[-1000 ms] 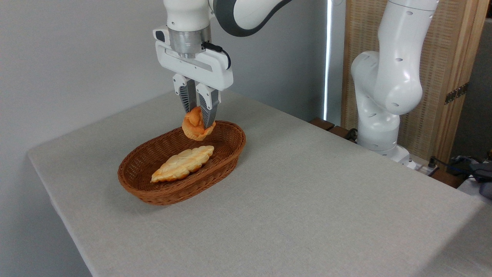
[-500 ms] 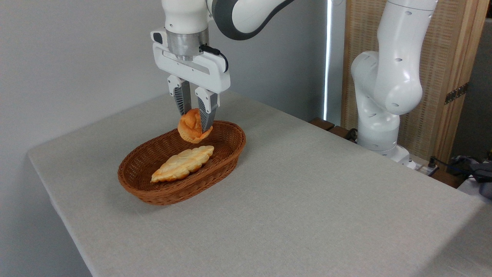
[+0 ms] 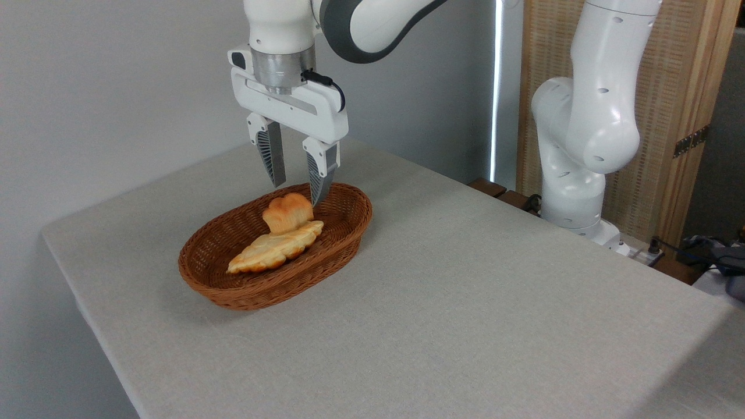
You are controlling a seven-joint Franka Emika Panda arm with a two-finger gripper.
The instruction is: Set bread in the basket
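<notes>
Two breads in basket (image 3: 233,291) now: small round bun, i.e. the bread (image 3: 286,212), sitting inside at far end, leaning on and touching long braided loaf (image 3: 273,249). Gripper (image 3: 297,189) directly above bun, spread wide, holding nothing, fingertips clear of crust. Task looks essentially done; only retreat upward left.

Handling judgement: probably very light, crust smooth and rounded with knotted folds. Stiffness unclear, maybe soft, maybe a hard prop. Slip risk on domed top. If re-gripped, best taken across widest middle, pads on opposite flanks, light squeeze. Avoid pinching a single fold. Resting tilted on loaf, so could roll within basket if nudged. Flaring wicker sides should contain it. Rest of table (image 3: 465,302) bare grey cloth, nothing else near.
</notes>
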